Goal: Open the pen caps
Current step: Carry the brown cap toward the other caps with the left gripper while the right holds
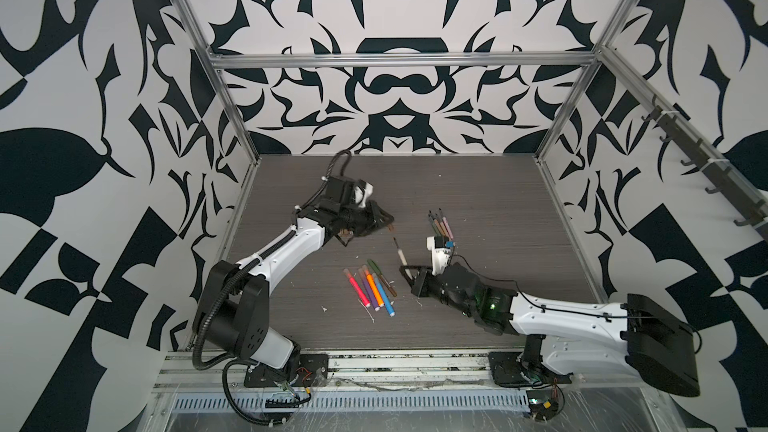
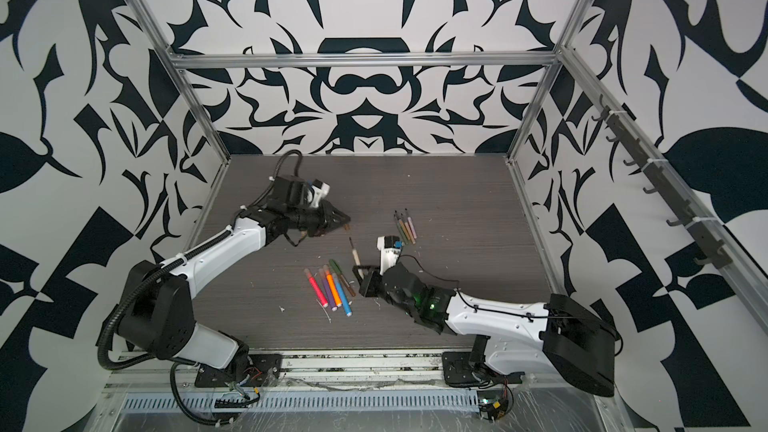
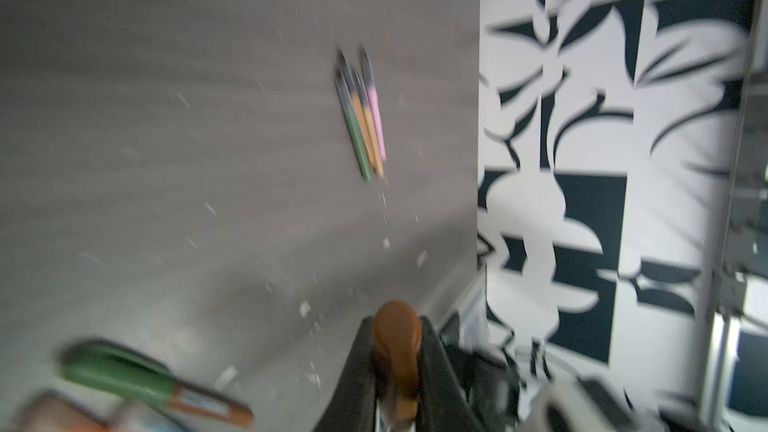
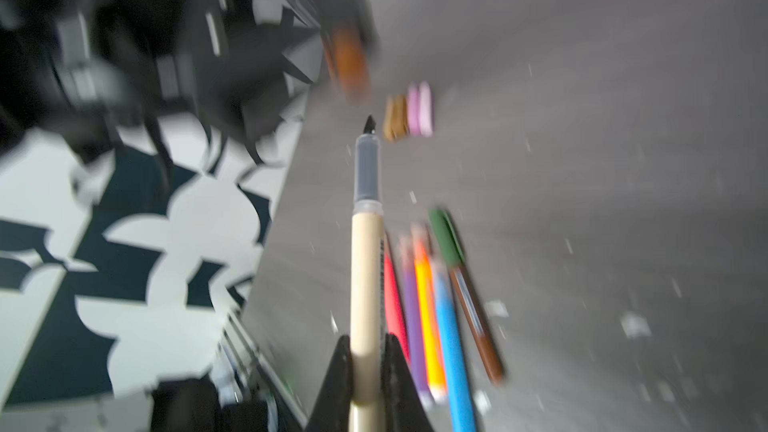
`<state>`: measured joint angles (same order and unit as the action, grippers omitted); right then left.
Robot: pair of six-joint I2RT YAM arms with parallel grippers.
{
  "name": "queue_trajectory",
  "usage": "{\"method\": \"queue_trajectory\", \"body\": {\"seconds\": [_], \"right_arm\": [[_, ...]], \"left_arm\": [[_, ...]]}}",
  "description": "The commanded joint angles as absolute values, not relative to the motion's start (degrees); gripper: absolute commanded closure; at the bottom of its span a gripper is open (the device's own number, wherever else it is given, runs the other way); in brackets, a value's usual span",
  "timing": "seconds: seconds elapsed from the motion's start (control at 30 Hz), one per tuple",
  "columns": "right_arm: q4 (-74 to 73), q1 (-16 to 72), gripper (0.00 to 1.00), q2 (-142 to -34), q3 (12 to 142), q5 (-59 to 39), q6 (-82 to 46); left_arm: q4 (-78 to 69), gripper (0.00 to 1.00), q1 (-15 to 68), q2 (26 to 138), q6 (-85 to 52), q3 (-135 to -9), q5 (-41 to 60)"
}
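1. Right gripper: clamped on cream pen, centre of table; long axis 11–5 o'clock, bare tip toward 11.
2. Left gripper: pinching brown cap, 12 o'clock from that tip, apart.

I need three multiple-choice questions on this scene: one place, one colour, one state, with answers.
1. The four bright pens lie: A) on the table beside the right claw; B) against the back wall; C) on the wall hooks.
2. The cap in the left claw is: A) blue; B) brown; C) white.
3. The beige pen in the right claw is: A) capped; B) broken; C) uncapped.
Answers: 1A, they lie flat next to it; 2B, brown shows in its grip; 3C, its dark tip is bare.
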<state>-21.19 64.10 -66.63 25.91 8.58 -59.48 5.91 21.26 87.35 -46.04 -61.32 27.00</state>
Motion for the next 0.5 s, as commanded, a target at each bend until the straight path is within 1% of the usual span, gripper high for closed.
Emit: {"method": "queue_trajectory", "body": {"seconds": [0.0,0.17,0.27,0.37,0.47], "right_arm": [[-14.7,65.4,1.0,-65.9,25.4,5.5,-61.5],[-14.3,65.5,1.0,-66.4,26.5,4.0,-60.6],[-12.2,65.5,1.0,-65.7,26.8,5.1,-59.8],[-9.1,65.5,1.0,-65.1,27.5,6.4,-58.2],[-7.4,65.5,1.0,-65.1,27.9,7.5,-56.8]], "left_arm": [[-6.8,1.0,16.2,89.5,-45.0,-65.4,13.1],[-2.1,1.0,14.6,93.8,-41.1,-72.0,15.8],[6.5,1.0,14.5,92.4,-37.8,-73.1,12.7],[13.3,1.0,13.8,89.2,-34.7,-69.8,7.8],[13.6,1.0,11.6,85.2,-33.9,-62.4,4.8]]}}
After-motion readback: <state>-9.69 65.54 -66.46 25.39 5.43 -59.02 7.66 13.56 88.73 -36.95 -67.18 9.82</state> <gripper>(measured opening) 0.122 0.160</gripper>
